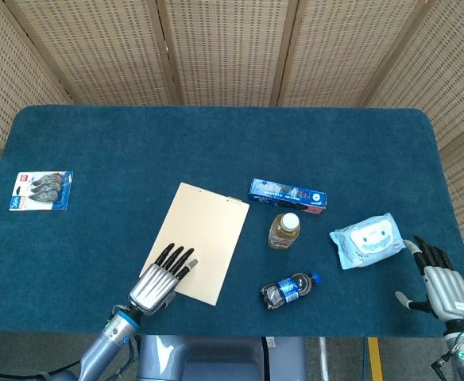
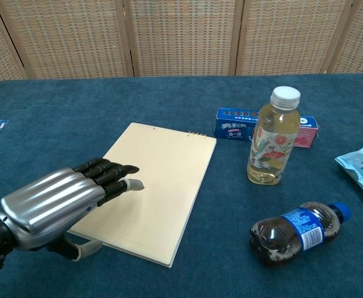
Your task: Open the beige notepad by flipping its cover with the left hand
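Observation:
The beige notepad (image 1: 200, 240) (image 2: 151, 189) lies flat and closed on the blue table, its spiral edge toward the far side. My left hand (image 1: 159, 281) (image 2: 60, 204) hovers over the pad's near left corner, fingers stretched forward and apart, holding nothing; the thumb hangs just off the pad's near edge. My right hand (image 1: 438, 283) hovers at the table's near right corner with fingers spread and nothing in it; the chest view does not show it.
A blue box (image 1: 287, 194) lies past the pad's right side, with an upright tea bottle (image 2: 271, 136) in front of it and a dark bottle (image 2: 296, 232) lying nearer. A wipes pack (image 1: 367, 239) sits right; a blister pack (image 1: 41, 190) far left.

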